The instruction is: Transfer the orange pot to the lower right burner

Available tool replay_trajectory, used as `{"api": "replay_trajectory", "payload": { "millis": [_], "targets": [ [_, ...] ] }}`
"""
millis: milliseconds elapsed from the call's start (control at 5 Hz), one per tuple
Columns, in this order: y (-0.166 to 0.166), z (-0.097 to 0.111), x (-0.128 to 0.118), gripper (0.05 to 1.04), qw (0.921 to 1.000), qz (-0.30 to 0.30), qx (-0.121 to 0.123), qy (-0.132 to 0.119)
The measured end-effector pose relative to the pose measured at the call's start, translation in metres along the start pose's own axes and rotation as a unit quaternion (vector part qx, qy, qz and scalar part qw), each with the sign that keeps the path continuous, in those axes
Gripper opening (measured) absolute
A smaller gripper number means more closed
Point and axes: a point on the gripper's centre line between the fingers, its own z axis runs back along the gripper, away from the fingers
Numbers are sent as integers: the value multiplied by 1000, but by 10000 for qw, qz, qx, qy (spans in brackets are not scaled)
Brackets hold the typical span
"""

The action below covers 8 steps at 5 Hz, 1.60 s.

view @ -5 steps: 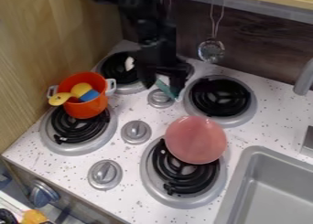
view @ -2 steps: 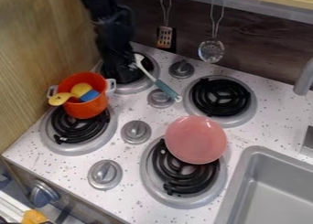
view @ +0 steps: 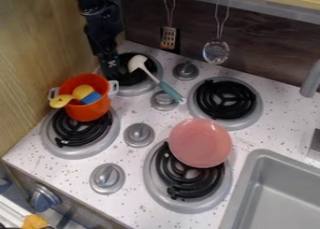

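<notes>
my gripper (view: 112, 72) hangs at the left side of the upper left burner (view: 136, 89), near the orange pot (view: 86, 113); wide or narrow, i cannot tell. pot rests upright on the lower left burner (view: 74, 151). pink plate (view: 200, 143) partly covers the lower right burner (view: 187, 206).

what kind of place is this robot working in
It looks like a toy or mock kitchen: a speckled white counter with four black coil burners, a grey sink at the right, and a slotted spatula and a round skimmer hanging at the back.
</notes>
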Motion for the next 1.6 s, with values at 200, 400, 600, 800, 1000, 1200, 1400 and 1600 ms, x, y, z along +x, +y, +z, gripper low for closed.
{"api": "replay_trajectory", "payload": {
  "millis": [200,400,600,800,1000,1200,1400,1600],
  "targets": [
    [11,-12,-12,1001,9995,-214,234,-24],
    [12,-29,-18,1001,9993,-350,85,40],
    [18,-33,-25,1001,9984,-419,218,315],
    [25,-40,-23,1001,9981,-467,187,343],
    [27,-48,-21,1001,9982,-530,151,231],
    [32,-52,-26,1001,9984,-473,235,185],
    [31,-58,-27,986,9986,-454,226,165],
    [28,-61,-27,918,9990,-370,202,123]
  ]
}}
